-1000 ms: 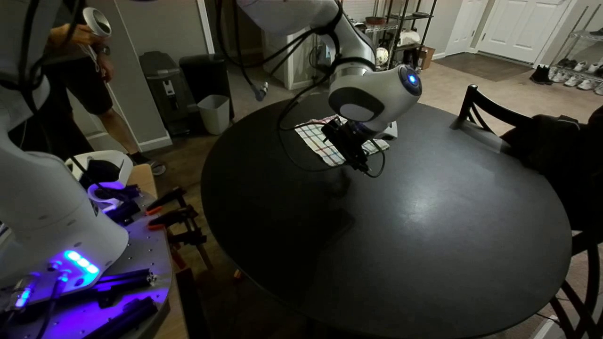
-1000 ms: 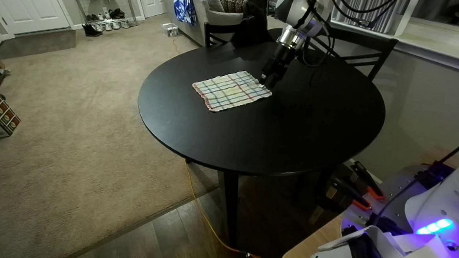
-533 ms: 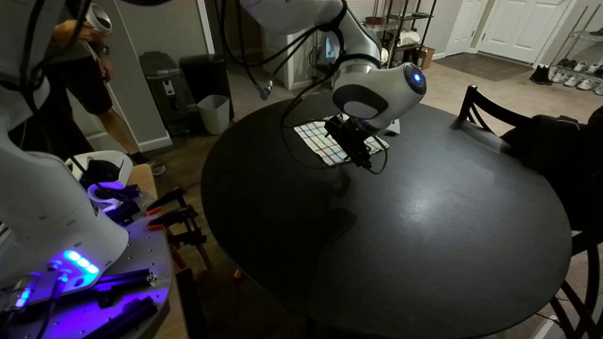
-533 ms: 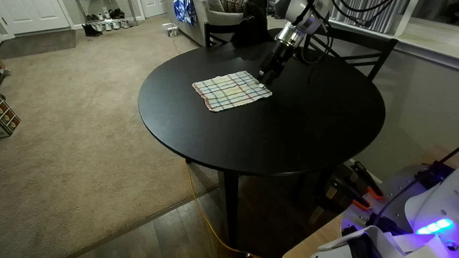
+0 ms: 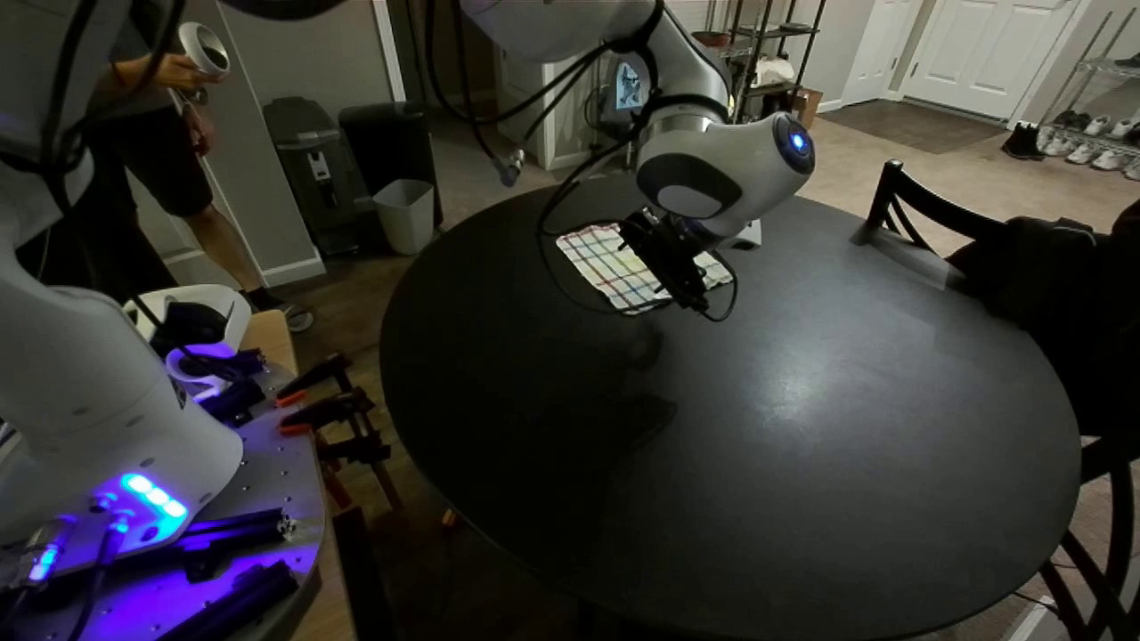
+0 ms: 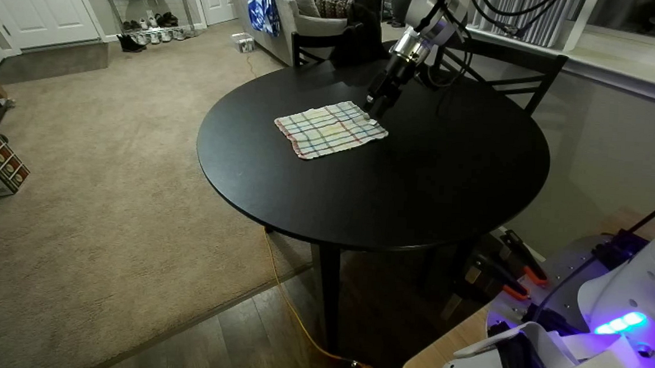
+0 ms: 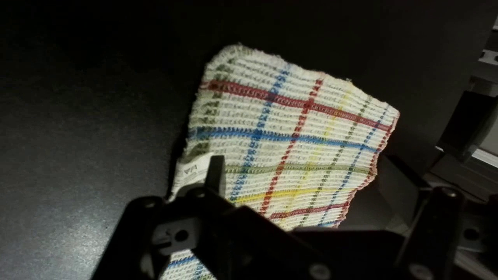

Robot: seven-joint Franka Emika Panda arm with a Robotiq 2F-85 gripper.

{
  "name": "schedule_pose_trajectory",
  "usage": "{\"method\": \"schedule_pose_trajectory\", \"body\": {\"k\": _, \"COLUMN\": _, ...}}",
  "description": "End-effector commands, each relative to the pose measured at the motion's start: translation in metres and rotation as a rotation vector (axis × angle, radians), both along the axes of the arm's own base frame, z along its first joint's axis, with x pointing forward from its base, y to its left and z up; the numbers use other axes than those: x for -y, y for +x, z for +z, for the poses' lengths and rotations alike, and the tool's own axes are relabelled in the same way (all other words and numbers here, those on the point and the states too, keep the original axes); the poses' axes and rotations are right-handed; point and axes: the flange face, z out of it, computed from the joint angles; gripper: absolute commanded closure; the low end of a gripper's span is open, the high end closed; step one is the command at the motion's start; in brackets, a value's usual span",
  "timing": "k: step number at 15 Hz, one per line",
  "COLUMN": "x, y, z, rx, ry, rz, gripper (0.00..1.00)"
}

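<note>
In an exterior view, beige carpet (image 6: 121, 156) is seen across the left of the frame, with a light grey sofa (image 6: 285, 27) placed on it at top centre. A round black table (image 5: 802, 463) is recorded in both exterior views. A white robot arm (image 5: 721, 169) is brought in from the top of the frame and angled down over the tabletop. A person (image 5: 165, 165) is partly visible at upper left, the upper body being largely hidden or cut off. A black chair (image 5: 944, 209), draped with a dark garment (image 5: 1051, 276), is set against the table at right. A checked dishcloth (image 7: 291, 128), white with red, blue, yellow and green lines, is laid mostly flat on the table, at upper centre of the frame in both exterior views. The gripper (image 7: 305, 165) is held tilted close to the dishcloth's edge. Its fingers (image 7: 218, 175) are parted wide and released, with the fabric seen between them in the wrist view; one is overlapped with the dishcloth at lower centre of the frame, and the opposite one is seen just past its border at lower right. Whether the fabric is touched cannot be told. A white label (image 7: 192, 171) is found at the dishcloth's left border, just beside the finger at lower centre, its print not clearly legible.
</note>
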Motion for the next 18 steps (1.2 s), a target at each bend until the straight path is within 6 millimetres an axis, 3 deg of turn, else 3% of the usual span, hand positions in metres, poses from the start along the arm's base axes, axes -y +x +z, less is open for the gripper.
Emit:
{"method": "schedule_pose_trajectory", "body": {"k": 1, "x": -0.001, "y": 0.009, "z": -0.006, "rx": 0.010, "ry": 0.057, "rz": 0.028, "gripper": 0.00}}
{"method": "schedule_pose_trajectory", "body": {"k": 7, "x": -0.001, "y": 0.019, "z": -0.014, "rx": 0.007, "ry": 0.072, "rz": 0.040, "gripper": 0.00}}
{"method": "schedule_pose_trajectory", "body": {"k": 18, "x": 0.011, "y": 0.032, "z": -0.005, "rx": 0.034, "ry": 0.038, "rz": 0.019, "gripper": 0.00}}
